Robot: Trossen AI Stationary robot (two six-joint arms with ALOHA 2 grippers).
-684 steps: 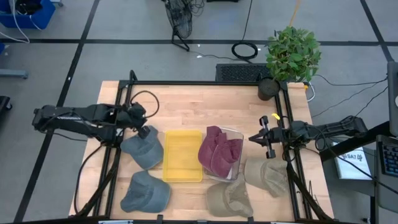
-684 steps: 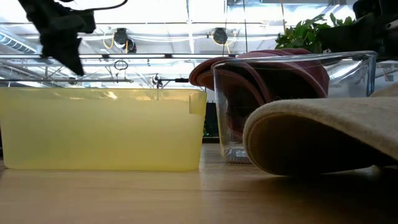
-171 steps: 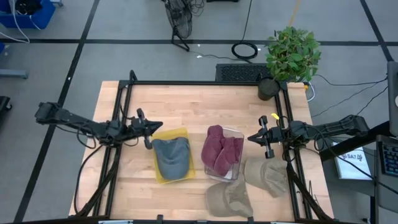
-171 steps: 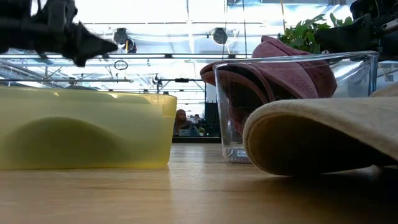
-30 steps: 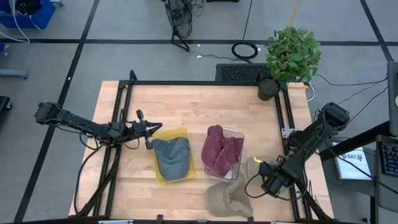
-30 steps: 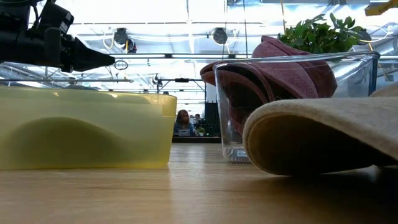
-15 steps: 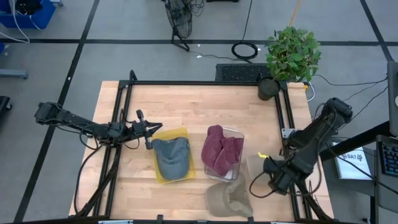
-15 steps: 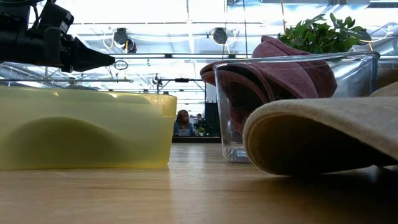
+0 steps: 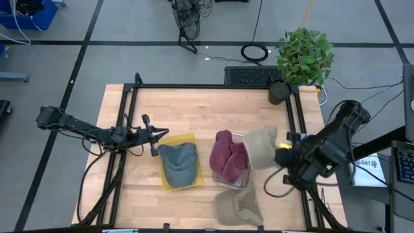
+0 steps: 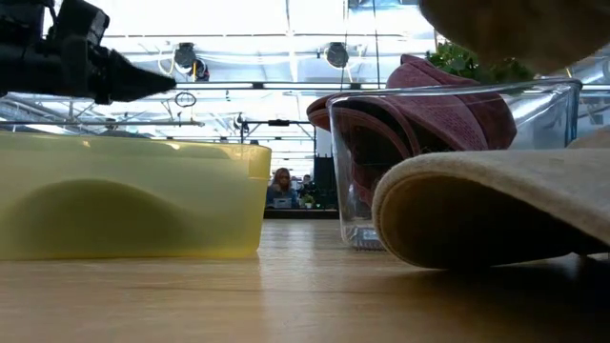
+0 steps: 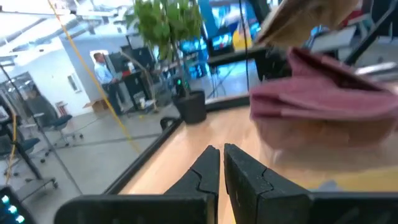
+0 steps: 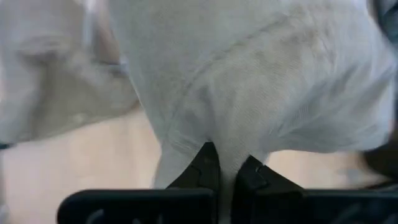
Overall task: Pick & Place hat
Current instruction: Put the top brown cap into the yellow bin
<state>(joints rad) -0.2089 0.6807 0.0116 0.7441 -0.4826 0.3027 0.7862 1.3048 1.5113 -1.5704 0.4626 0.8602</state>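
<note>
My right gripper was pinched tight on a fold of the beige hat, the cloth bunching between my two dark fingers and hanging in front of my wrist camera. I held that hat off the table, just beside the right edge of the clear bin and partly over its rim, at the table's right side. In the low view its underside showed along the top edge, above the bin's glass wall.

Near the front edge of the wooden table a second beige hat lay flat; it filled the near right of the low view. Inside the clear bin lay the maroon hats, heaped above the rim.

To the left of that bin stood the yellow bin with a grey-blue hat in it.

My left gripper waited beside the yellow bin's far left corner, above the table, its fingers drawn almost together with only a thin slit between them, and nothing in them.

On the table's far right corner stood a potted plant.
</note>
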